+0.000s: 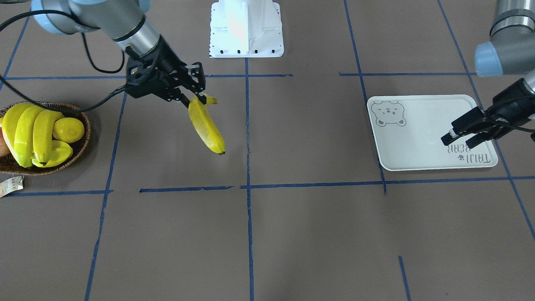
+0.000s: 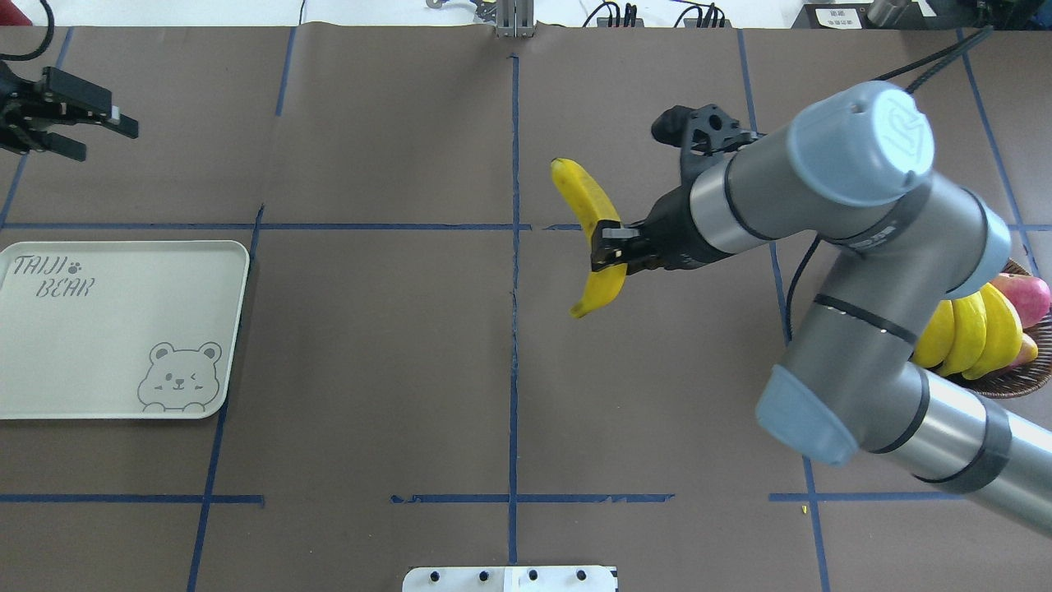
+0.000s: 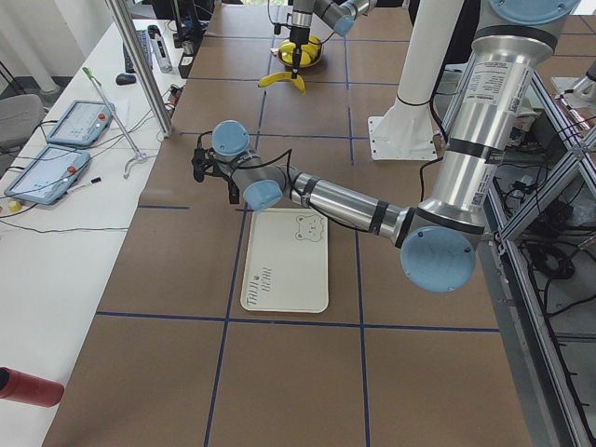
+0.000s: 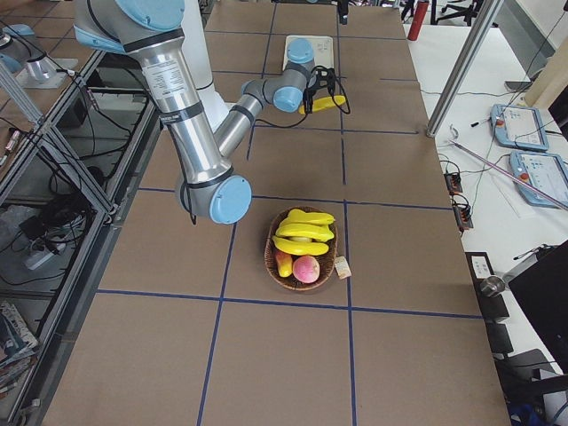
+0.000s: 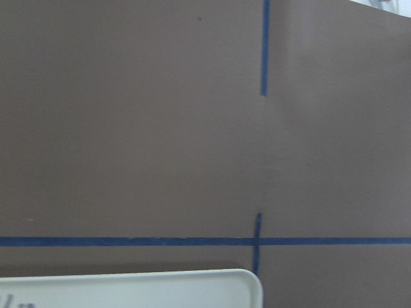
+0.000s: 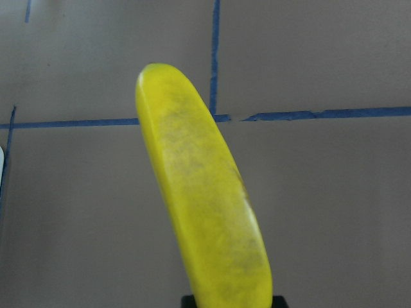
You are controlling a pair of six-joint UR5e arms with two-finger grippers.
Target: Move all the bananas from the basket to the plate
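My right gripper (image 1: 199, 99) is shut on one yellow banana (image 1: 207, 129) near its stem end and holds it above the table's middle; it also shows in the overhead view (image 2: 585, 191) and fills the right wrist view (image 6: 205, 212). Three more bananas (image 1: 29, 129) lie in the dark wicker basket (image 1: 81, 144), seen at the right edge of the overhead view (image 2: 1015, 386). The pale bear tray (image 1: 418, 133) is bare and lies at the overhead view's left (image 2: 107, 345). My left gripper (image 1: 457, 143) is open and empty, hovering by the tray's lettered corner.
The basket also holds a round lemon (image 1: 69, 128), a smooth yellow fruit (image 1: 60, 152) and a reddish fruit (image 2: 1025, 298). A paper tag (image 1: 10, 186) lies beside the basket. Blue tape lines cross the brown table. The white robot base (image 1: 246, 29) stands at the table's edge.
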